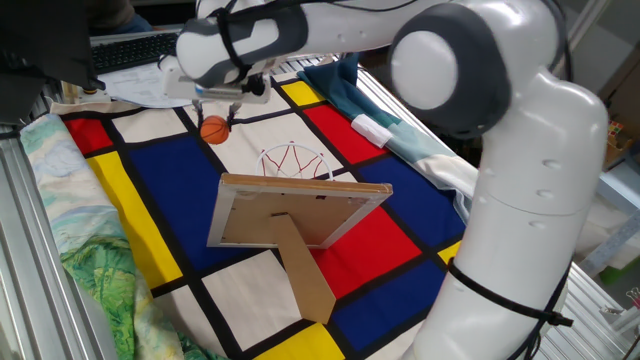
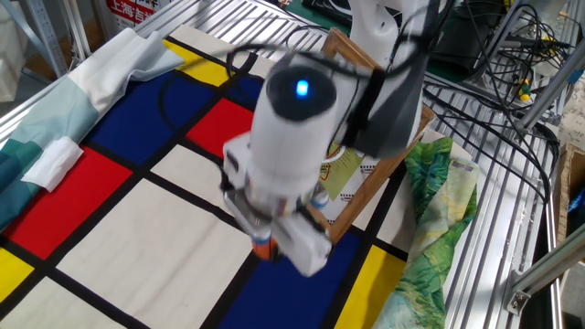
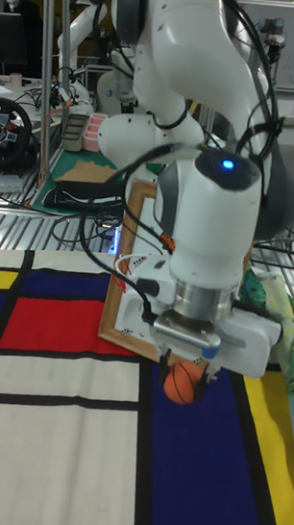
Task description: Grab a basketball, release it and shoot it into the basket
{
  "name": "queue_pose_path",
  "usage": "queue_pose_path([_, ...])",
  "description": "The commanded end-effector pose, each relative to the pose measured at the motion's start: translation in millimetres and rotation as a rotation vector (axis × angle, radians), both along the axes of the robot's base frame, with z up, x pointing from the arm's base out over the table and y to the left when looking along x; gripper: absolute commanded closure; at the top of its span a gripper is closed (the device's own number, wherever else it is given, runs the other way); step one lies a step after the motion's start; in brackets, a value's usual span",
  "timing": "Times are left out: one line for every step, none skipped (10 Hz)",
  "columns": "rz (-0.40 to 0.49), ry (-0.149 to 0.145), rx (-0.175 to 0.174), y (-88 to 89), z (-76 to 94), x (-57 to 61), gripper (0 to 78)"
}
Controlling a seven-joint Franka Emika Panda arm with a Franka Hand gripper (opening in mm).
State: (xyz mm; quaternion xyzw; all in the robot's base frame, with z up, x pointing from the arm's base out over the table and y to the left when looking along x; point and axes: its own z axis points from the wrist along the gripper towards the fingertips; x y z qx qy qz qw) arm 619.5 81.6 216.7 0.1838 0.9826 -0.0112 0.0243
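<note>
Pincer (image 1: 217, 108) hangs above the desk w/ the basketball (image 1: 214, 130) clamped between its 2 fingers, ball clear of the cloth. In the tall fixed view the ball (image 3: 186, 382) sits right under the wrist flange, fingers visible on either side of it, so the grip reads as closed on the ball. In the other fixed view the arm is motion-blurred; only an orange sliver of the ball (image 2: 263, 248) shows below the pincer (image 2: 267, 239), contact there prob. but not sharp enough to confirm.

Basket (image 1: 294, 160): white wire hoop w/ red net, fixed to the front of a wood-framed board (image 1: 297, 210) that leans back on a cardboard prop (image 1: 305, 270). In the one fixed view the board's back faces the camera; hoop pokes out on its far side. From the hoop, the ball is at approx 10 o'clock, near but apart, and higher than the rim.

Desk is covered w/ a checked cloth (image 1: 150, 215) in red, blue, yellow and white blocks w/ black lines. A green patterned fabric (image 1: 100, 285) is bunched at the cloth's 8 o'clock edge. At 2 o'clock from the hoop lies a pale blue-white towel (image 1: 400, 135) along the cloth's edge.
</note>
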Motion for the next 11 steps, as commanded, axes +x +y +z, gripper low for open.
queue_pose_path([-0.016,0.018,-0.001,-23.4,65.7,-40.6,76.2])
queue_pose_path([-0.018,0.026,0.002,-29.2,77.2,-46.7,76.2])
queue_pose_path([-0.012,0.029,0.002,-37.0,90.6,-53.5,76.2])
queue_pose_path([-0.004,0.028,0.004,-46.8,104.5,-61.6,76.2])
queue_pose_path([-0.002,0.028,0.005,-49.4,107.8,-63.8,76.2])
queue_pose_path([0.006,0.029,0.006,-59.4,117.7,-74.5,76.2])
queue_pose_path([0.009,0.029,0.008,-62.7,120.2,-79.9,76.2])
queue_pose_path([0.002,0.032,0.007,-59.5,121.7,-82.5,76.2])
queue_pose_path([-0.004,0.033,0.011,-58.3,121.3,-85.6,76.2])
queue_pose_path([-0.009,0.029,0.011,-57.5,120.0,-87.1,76.2])
queue_pose_path([-0.010,0.029,0.010,-57.3,119.6,-86.9,76.2])
